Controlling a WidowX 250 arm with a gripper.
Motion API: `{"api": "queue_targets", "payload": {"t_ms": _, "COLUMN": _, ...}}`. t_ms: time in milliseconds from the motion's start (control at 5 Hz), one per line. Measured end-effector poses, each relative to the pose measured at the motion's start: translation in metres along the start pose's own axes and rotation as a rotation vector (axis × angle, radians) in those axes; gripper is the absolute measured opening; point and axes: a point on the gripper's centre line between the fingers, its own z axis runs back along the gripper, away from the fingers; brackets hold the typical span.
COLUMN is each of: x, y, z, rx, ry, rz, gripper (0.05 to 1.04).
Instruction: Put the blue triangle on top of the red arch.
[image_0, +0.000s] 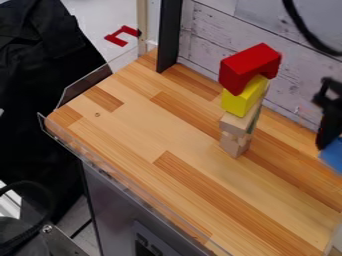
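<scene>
one red arch, one blue triangle, one pincer

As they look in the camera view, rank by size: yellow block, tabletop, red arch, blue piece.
Largest to smallest:
1. tabletop
2. red arch
3. yellow block
Unranked: blue piece, cut off by the right edge.

Gripper blurred, cut off by right edge. Blue block clipped there too; full shape can't be told. Red arch covers top of yellow block. Black cable cut off at top and right edges. Worktop runs out of view lower right.
</scene>
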Motion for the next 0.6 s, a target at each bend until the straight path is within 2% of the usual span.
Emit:
{"api": "queue_targets", "payload": {"t_ms": 200, "x": 0.004, "y": 0.008, "z": 0.033, "rx": -0.016, "ry": -0.079, "rz": 0.018, "gripper": 0.554}}
{"api": "queue_targets", "payload": {"t_ms": 400, "x": 0.007, "y": 0.046, "z": 0.059, "rx": -0.014, "ry": -0.105, "rz": 0.102, "gripper": 0.554}}
{"api": "queue_targets", "payload": {"t_ms": 600, "x": -0.001, "y": 0.076, "z": 0.074, "rx": -0.005, "ry": -0.105, "rz": 0.178, "gripper": 0.554}}
